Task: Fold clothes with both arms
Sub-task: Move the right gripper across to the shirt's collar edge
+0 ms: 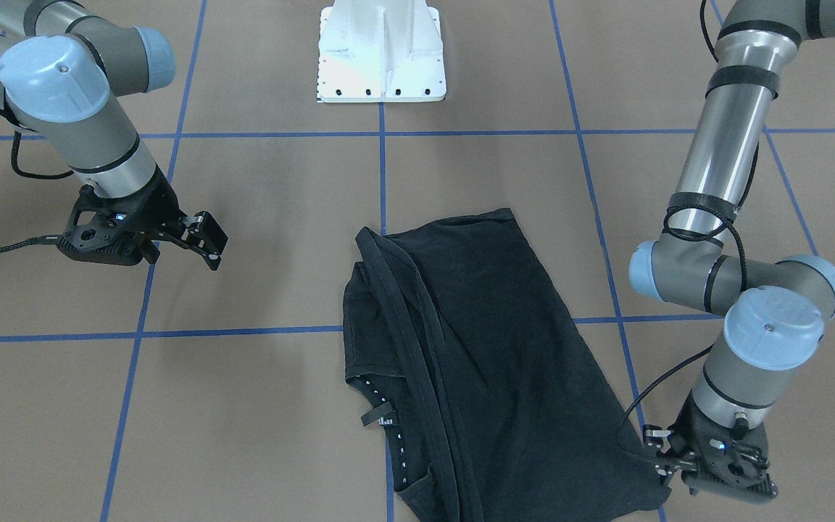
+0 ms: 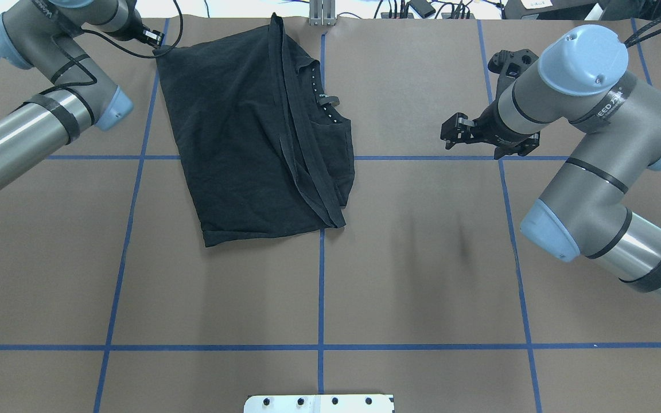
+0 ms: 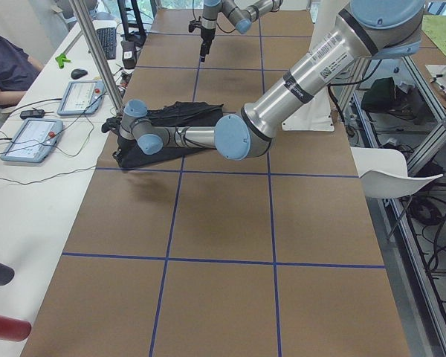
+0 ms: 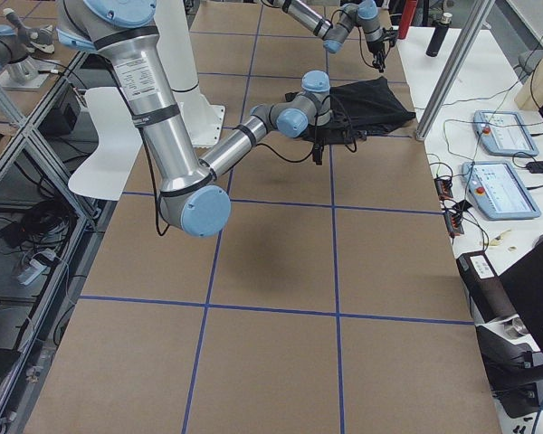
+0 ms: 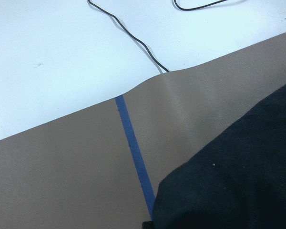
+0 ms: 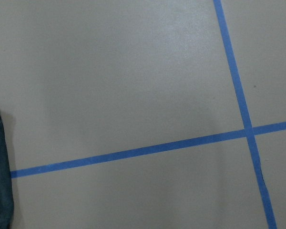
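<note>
Overhead view of a brown table (image 2: 422, 275) gridded with blue tape lines (image 2: 321, 287). At far left, the left gripper (image 2: 152, 38) sits low at the back corner of a black T-shirt (image 2: 238, 132), which spreads away to that gripper's right and toward the robot. Whether its fingers are spread or pinching cloth cannot be told.

At far right, the right gripper (image 2: 451, 133) hovers with its fingers spread and holds nothing. The shirt lies well apart to its left.

The step is probably letting go of the shirt's corner and moving away. The next fold would go best if the left pinches low against the table and catches every layer. The right should cross to the matching corner so both lift together and keep the cloth taut.

The shirt is a rough rectangle with one side doubled over, and thick hem bands (image 2: 313, 189) form a ridge along it. The fabric looks soft, matte, limp and lightly creased. A collar (image 2: 313, 74) with small pale dots and a neck label (image 2: 329, 101) show, but no print.
</note>
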Available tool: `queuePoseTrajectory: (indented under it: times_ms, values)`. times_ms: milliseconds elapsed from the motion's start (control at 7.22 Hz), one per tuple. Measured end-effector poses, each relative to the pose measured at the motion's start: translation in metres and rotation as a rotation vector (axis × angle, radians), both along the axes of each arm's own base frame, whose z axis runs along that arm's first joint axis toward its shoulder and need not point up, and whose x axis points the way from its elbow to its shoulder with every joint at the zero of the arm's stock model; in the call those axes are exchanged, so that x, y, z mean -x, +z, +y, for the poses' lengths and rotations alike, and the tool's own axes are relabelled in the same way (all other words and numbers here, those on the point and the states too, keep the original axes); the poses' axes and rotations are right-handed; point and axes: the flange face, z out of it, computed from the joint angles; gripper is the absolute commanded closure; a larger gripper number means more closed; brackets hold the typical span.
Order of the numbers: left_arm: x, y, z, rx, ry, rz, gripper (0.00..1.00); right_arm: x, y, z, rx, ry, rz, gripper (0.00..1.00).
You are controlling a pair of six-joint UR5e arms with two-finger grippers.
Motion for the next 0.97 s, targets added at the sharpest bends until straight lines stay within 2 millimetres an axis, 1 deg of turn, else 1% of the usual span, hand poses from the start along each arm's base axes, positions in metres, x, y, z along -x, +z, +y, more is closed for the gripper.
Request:
queuePoseTrajectory:
  times_ms: [138, 277, 415, 554, 692, 831, 969]
  values:
    - [0.013, -0.007, -0.003, -0.025, 0.025, 0.01, 0.0, 0.001, -0.003, 0.0, -0.004, -0.001, -0.002, 0.0]
    - [0.025, -0.01, 0.0, -0.038, 0.071, 0.037, 0.0, 0.005, -0.008, -0.001, -0.01, -0.003, -0.007, 0.0]
    - [0.033, -0.006, 0.015, -0.041, 0.115, 0.076, 0.0, 0.013, -0.02, -0.003, -0.02, -0.01, -0.015, 0.0]
    - [0.04, 0.002, 0.035, -0.036, 0.141, 0.117, 0.0, 0.03, -0.035, -0.004, -0.029, -0.023, -0.022, 0.0]
    - [0.044, 0.008, 0.05, -0.025, 0.145, 0.148, 0.0, 0.055, -0.051, -0.007, -0.04, -0.035, -0.023, 0.01]
    - [0.046, 0.011, 0.059, -0.018, 0.145, 0.163, 0.0, 0.09, -0.071, -0.012, -0.061, -0.04, -0.01, 0.03]
    - [0.047, 0.015, 0.063, -0.013, 0.144, 0.168, 0.0, 0.127, -0.094, -0.016, -0.089, -0.041, 0.01, 0.06]
